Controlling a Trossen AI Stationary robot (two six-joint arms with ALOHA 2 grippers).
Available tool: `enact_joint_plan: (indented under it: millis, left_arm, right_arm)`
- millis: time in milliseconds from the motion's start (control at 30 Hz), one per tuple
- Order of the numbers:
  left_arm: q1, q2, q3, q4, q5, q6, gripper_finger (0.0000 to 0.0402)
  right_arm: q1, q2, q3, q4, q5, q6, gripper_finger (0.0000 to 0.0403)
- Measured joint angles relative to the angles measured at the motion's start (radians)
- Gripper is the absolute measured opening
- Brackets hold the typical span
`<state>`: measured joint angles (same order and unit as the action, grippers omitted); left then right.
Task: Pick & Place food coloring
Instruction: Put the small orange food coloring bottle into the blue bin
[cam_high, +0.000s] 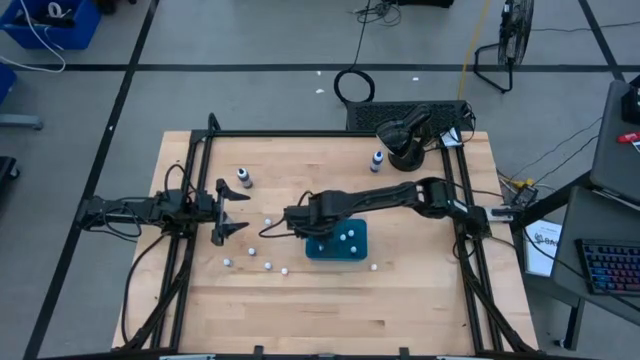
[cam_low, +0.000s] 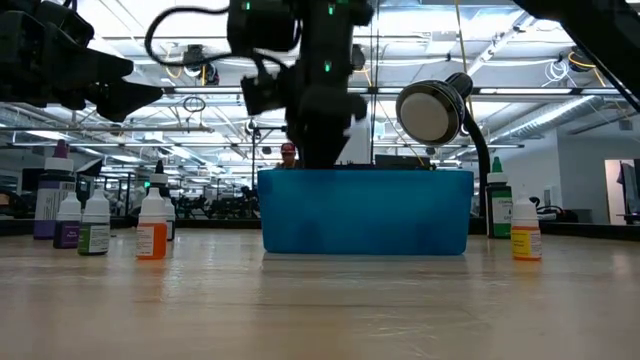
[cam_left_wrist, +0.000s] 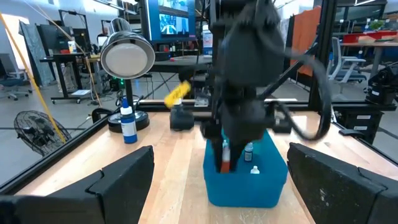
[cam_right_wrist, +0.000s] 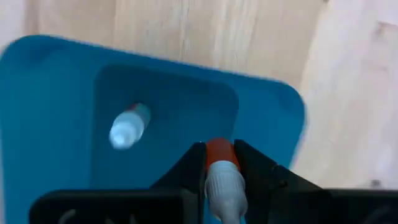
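Right pincer (cam_right_wrist: 219, 163) gripping red bottle (cam_right_wrist: 219, 153), over tray (cam_right_wrist: 56, 87)

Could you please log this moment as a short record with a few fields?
right gripper: above the blue tray, shut on a red dropper bottle with a white cap
tray contents: one small bottle standing inside in the right wrist view; white caps show in it from above
left gripper: open, waiting at the table's left side, holding nothing
loose bottles: several on the wooden table left of the tray, such as one orange bottle
lamp: stands behind the tray
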<state>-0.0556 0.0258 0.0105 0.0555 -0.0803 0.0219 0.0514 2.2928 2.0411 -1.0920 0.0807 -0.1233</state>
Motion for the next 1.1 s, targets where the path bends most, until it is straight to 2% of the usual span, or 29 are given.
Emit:
enact_joint_plan:
  millis: [300, 600, 867, 1100]
  left_arm:
    - [0.000, 0.000, 0.000, 0.000, 0.000, 0.000, 0.0365]
    - [0.000, 0.000, 0.000, 0.000, 0.000, 0.000, 0.0365]
    - [0.000, 0.000, 0.000, 0.000, 0.000, 0.000, 0.0365]
    - [0.000, 0.000, 0.000, 0.000, 0.000, 0.000, 0.0365]
  right_arm:
    - [-0.033, -0.006, -0.180, 0.162, -0.004, -0.024, 0.0050]
    - [-0.030, -0.019, -0.204, 0.191, -0.003, -0.038, 0.0050]
    - [-0.010, -0.071, -0.207, 0.236, -0.004, -0.022, 0.0136]
    - [0.004, -0.143, -0.207, 0.218, -0.004, -0.006, 0.0161]
